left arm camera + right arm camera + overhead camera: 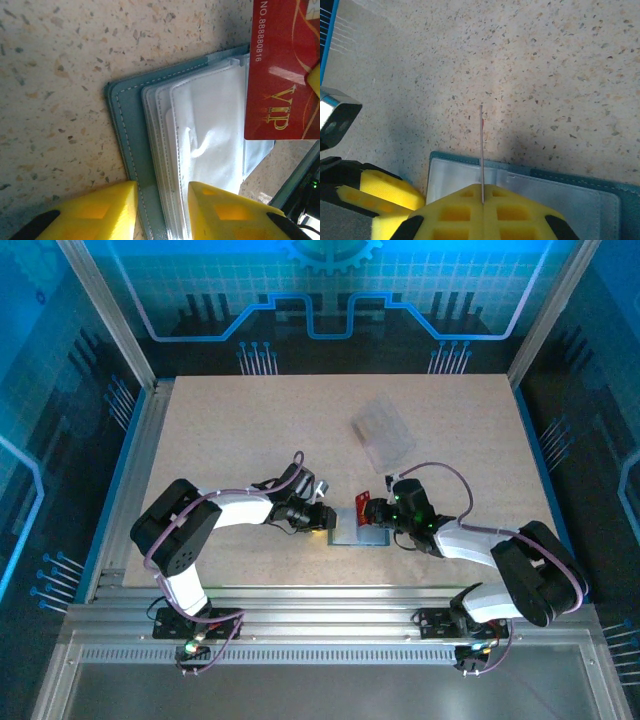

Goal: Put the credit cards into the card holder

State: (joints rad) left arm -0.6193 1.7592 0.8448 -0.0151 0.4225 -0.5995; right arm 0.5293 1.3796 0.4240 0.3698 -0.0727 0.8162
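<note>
The card holder lies open near the table's front edge, between the two arms. It is teal with clear inner sleeves. My left gripper is part open at its left edge, one yellow finger on each side of the cover and the sleeve stack. My right gripper is shut on a red credit card, seen edge-on, standing upright just above the holder's sleeves. In the left wrist view the red card shows gold "VIP" lettering and overlaps the far corner of the sleeves. From above, the card sits at the right gripper, close to the left gripper.
A clear plastic tray lies on the table beyond the holder, towards the back right. Aluminium rails run along the near edge, and a metal frame with blue panels walls in the table. The left gripper's yellow finger is close beside the right one.
</note>
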